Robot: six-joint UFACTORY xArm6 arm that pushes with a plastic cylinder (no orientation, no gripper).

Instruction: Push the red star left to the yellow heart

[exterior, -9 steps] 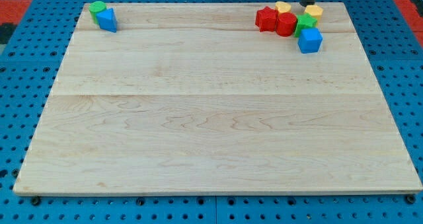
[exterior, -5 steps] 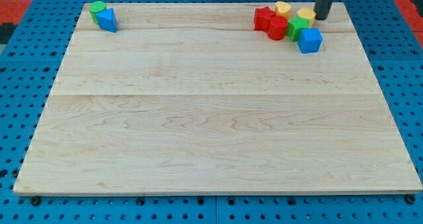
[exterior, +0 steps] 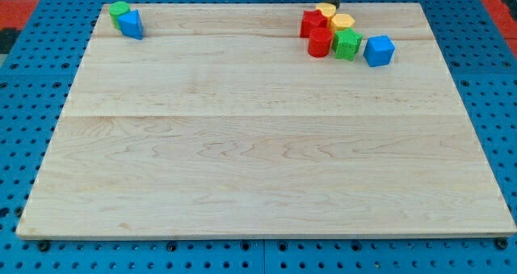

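Note:
The red star (exterior: 313, 22) lies near the view's top, right of the middle. Two yellow blocks touch it: one (exterior: 325, 10) at its upper right and one (exterior: 342, 22) at its right. The upper one of them is the heart. My tip (exterior: 333, 4) stands at the board's top edge, right behind the upper yellow block. A red cylinder (exterior: 321, 42) sits just below the star.
A green star-like block (exterior: 348, 44) sits right of the red cylinder. A blue cube (exterior: 379, 50) stands a little apart at the right. A green cylinder (exterior: 119, 10) and a blue block (exterior: 131, 23) sit together in the board's (exterior: 258, 145) top left corner.
My tip moved left along the top edge from the cluster's right side. The yellow, red and green blocks were shoved left and closer together. The blue cube stayed.

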